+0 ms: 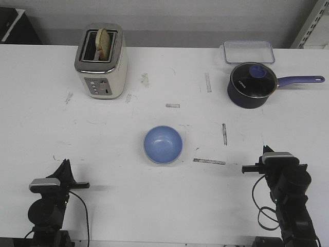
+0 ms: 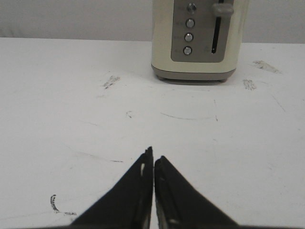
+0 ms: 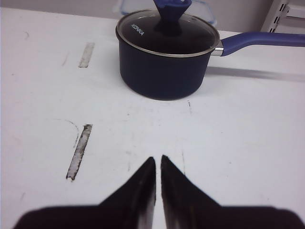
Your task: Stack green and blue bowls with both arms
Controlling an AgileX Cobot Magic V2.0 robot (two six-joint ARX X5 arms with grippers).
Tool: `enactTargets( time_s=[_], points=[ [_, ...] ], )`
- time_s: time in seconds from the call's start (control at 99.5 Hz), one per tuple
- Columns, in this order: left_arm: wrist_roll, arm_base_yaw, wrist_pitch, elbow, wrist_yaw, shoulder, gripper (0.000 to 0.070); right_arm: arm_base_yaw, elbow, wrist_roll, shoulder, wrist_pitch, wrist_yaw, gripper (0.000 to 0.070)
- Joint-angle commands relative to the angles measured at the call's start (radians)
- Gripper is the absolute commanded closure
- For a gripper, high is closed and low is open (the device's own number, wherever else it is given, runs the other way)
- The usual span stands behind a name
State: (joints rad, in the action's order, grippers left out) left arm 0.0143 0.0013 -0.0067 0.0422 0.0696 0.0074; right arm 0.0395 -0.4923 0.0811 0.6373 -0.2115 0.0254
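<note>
- Left gripper (image 2: 153, 164): narrowed almost to touching, nothing between the tips. It sits low over bare desk (image 1: 103, 144) at the near left edge, well apart from every object, which looks like a parked pose with no grasp begun.
- Right gripper (image 3: 157, 164): likewise nearly closed and empty, at the near right edge, facing the saucepan (image 3: 167, 55) but well short of it.
- Blue bowl (image 1: 163, 144): upright on the desk, roughly midway between the two arms and a little ahead of them, so either arm could plausibly reach it. Its inside shows only glossy blue; nothing lies in it.
- Green bowl: not visible in any view, so I cannot say where it is or whether the stack is already made.
- Saucepan: far right, glass lid on with a knob on top, purple handle pointing right; contents cannot be made out through the lid.
- Clear box (image 1: 249, 51): just behind the saucepan, appears empty.
- Toaster (image 1: 101, 60): far left, straight ahead of the left gripper, with a slice standing in one slot.
</note>
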Motion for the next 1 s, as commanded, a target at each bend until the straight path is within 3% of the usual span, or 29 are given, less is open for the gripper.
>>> enactTargets(
  time_s=[0.0, 0.995],
  points=[
    [0.005, -0.003, 0.061, -0.025, -0.005, -0.005, 0.0699, -0.001, 0.001, -0.002, 0.004, 0.013, 0.000, 0.0691],
    [0.005, -0.003, 0.060, -0.030, -0.010, -0.004, 0.0699, 0.000, 0.001, 0.003, 0.003, 0.171, -0.001, 0.0691]
  ],
)
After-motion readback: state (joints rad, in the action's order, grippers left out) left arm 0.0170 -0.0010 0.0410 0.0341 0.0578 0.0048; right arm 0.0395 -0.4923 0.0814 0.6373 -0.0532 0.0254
